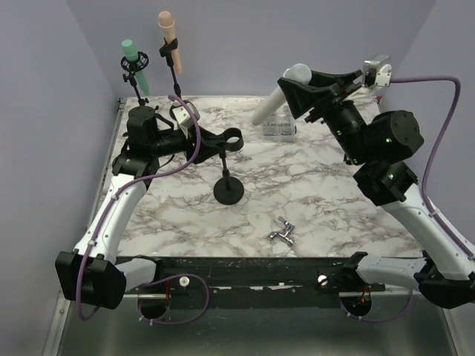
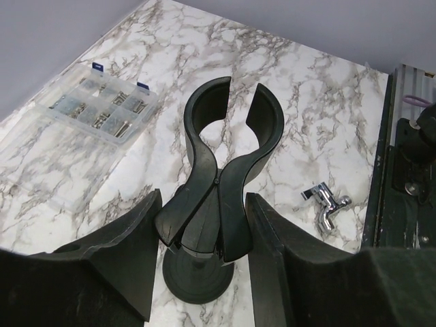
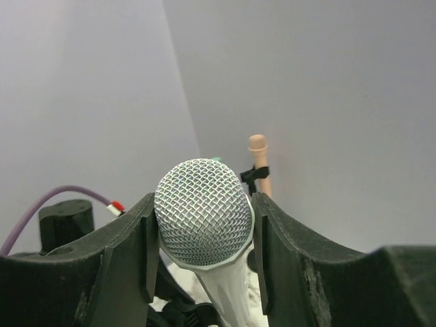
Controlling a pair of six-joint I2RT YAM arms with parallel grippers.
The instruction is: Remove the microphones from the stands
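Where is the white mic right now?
Top view, right side: the white mic is held up in the right end effector, by the clear parts box, apart from the empty stand to its left.

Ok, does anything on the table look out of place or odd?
Only the chrome faucet, lying loose near the front of the marble table. It's a plumbing part that seems unrelated to the job. Nothing looks spilled or broken.

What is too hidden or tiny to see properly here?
White microphone with silver mesh head: handle cut off by the bottom edge, right wrist view.
Tiny parts in the clear plastic box: too small, left wrist view.
Left gripper on the black stand clip: black on black, contact unclear, left wrist view.
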